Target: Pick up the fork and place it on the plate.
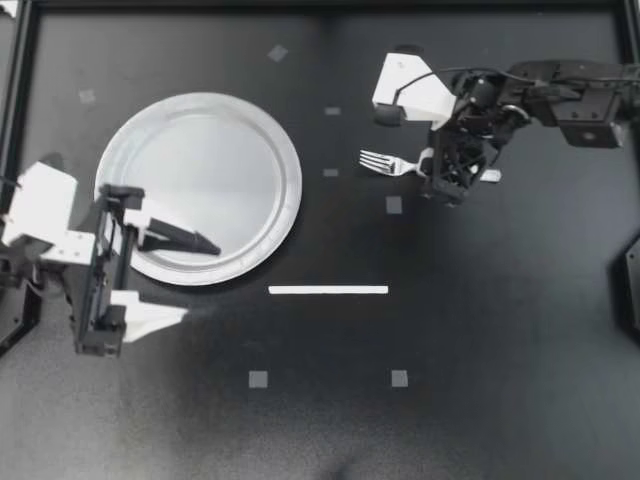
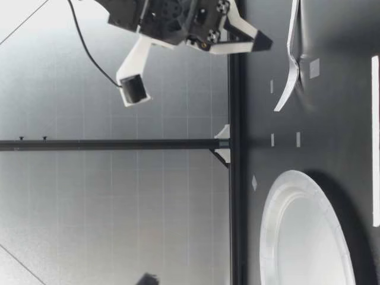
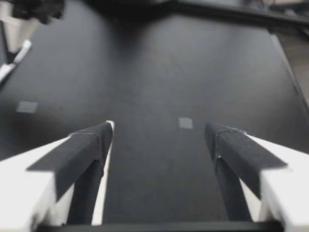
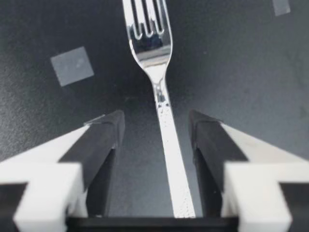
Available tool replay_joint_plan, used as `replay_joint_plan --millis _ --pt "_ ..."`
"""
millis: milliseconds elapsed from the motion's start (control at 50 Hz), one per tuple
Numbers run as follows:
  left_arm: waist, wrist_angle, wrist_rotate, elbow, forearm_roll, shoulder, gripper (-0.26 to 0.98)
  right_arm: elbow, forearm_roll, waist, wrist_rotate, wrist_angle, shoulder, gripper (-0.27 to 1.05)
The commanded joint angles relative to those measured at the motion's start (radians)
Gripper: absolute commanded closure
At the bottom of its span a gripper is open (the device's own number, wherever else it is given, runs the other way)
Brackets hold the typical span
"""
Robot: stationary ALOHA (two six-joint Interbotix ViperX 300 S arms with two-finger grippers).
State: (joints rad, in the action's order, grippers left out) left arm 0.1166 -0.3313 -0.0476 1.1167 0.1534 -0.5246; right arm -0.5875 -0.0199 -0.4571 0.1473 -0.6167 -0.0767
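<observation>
Fork: the fork (image 1: 385,162) lies on the dark table (image 1: 450,330), right of the plate (image 1: 200,170) and well apart from it. Its tines point left toward the plate, and its handle runs under our right gripper (image 1: 447,172).
Right claw: it stands over the fork's handle with its fingers spread. In the wrist view the handle (image 4: 153,48) runs between the two pads (image 4: 104,135) with a gap on each side, so nothing is pinched.
Left claw: our left gripper (image 1: 195,278) is at the table's left, its fingers spread wide with nothing between them. The far finger's dark tip lies over the plate's near rim, but does not touch it.
Plate: round and white, left of the table's middle.
White strip: the white strip (image 1: 328,290) lies nearer than both fork and plate.
Tape: a grey tape square (image 1: 394,205) sits just on the near side of the fork's neck.
</observation>
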Motion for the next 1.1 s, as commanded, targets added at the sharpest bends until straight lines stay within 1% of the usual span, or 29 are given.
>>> replay_joint_plan --millis 0,200,440,620,740,920,1080 --pt "0.028 -0.026 0.002 -0.034 -0.002 0.032 0.07 0.026 0.003 -0.006 0.002 0.003 -0.017 0.25" --pt "0.038 -0.034 0.002 -0.043 -0.002 0.061 0.07 0.026 0.012 -0.006 0.002 0.006 -0.043 0.26" --pt "0.054 -0.034 0.002 -0.043 -0.002 0.061 0.07 0.032 0.014 -0.006 -0.002 0.026 -0.069 0.26" --pt "0.055 -0.034 0.003 -0.037 -0.002 0.061 0.07 0.046 0.014 -0.006 -0.002 0.026 -0.084 0.26" --pt "0.055 -0.032 0.005 -0.034 -0.002 0.063 0.07 0.054 0.014 -0.006 -0.002 0.026 -0.086 0.3" --pt "0.061 -0.034 0.0 -0.023 -0.002 0.061 0.07 0.054 0.015 -0.008 -0.002 0.025 -0.095 0.4" --pt "0.071 -0.032 -0.002 -0.02 -0.002 0.061 0.07 0.057 0.017 -0.009 -0.003 0.025 -0.11 0.41"
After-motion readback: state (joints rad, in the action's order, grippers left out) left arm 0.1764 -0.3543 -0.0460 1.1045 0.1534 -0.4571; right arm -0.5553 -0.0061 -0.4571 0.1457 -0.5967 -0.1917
